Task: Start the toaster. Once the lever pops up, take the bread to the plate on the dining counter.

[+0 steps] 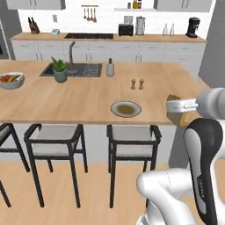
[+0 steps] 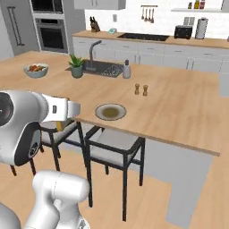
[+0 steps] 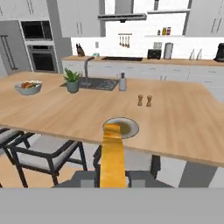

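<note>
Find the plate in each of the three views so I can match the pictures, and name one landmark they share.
Left base view: the plate lies at centre, near the dining counter's front edge, above the right stool.
Right base view: the plate lies left of centre, at the front edge, right of the claw.
Hand view: the plate lies at centre, partly behind the bread.
Shared landmark: the salt and pepper shakers stand beyond the plate.

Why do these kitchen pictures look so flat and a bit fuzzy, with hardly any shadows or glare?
Left base view: even light, only faint shading under the round grey plate on the light-wood island counter, no glare. Right base view: far small black toaster looks soft and coarse. Hand view: the yellow-tan bread slice held in the gripper appears stretched lengthwise by its closeness to the lens.
</note>
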